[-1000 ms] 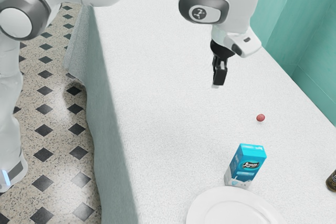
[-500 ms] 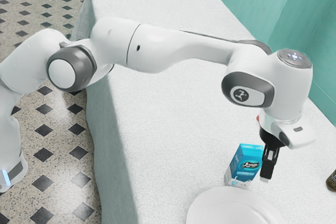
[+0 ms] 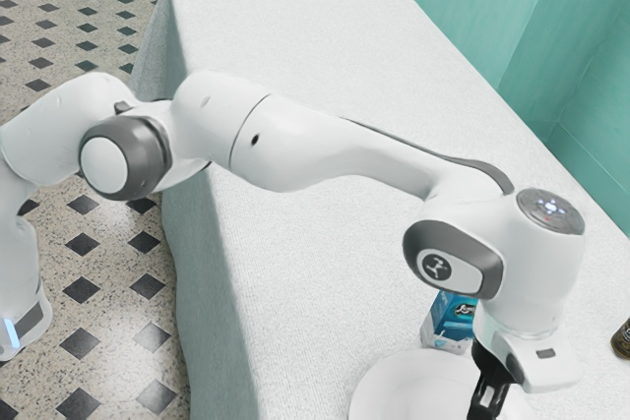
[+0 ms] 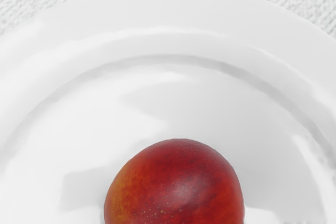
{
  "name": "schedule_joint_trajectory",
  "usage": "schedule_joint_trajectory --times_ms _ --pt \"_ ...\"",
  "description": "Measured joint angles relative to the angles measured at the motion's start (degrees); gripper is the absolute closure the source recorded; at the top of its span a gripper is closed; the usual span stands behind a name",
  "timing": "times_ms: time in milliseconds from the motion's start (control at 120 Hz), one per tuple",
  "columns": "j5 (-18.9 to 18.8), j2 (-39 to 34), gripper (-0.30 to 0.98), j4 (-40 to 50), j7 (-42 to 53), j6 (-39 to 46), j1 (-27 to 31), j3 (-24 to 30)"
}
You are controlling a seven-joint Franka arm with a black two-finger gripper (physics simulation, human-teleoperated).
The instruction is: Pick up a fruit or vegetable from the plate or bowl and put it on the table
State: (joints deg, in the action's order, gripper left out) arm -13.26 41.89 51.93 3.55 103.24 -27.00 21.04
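Though the tool (image 3: pixel 488 396) is near the fruit (image 4: pixel 176 187), I can't tell whether it grips.

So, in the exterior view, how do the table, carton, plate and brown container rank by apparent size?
Largest to smallest, as visible:
1. Table
2. Plate
3. Carton, partly behind the arm
4. Brown container, cut off by the view's edge

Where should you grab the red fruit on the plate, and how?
I'd probably come straight down from above and squeeze the red fruit on two opposite sides, around its widest part. Its top is round, so pinching there could slip. Coming in low might bump the plate's raised rim.
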Motion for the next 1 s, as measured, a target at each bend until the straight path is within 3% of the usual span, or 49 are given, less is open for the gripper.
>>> schedule_joint_trajectory --times_ms 1000 --pt "1.11 7.64 0.0 -3.73 -0.29 0.68 0.96 1.19"
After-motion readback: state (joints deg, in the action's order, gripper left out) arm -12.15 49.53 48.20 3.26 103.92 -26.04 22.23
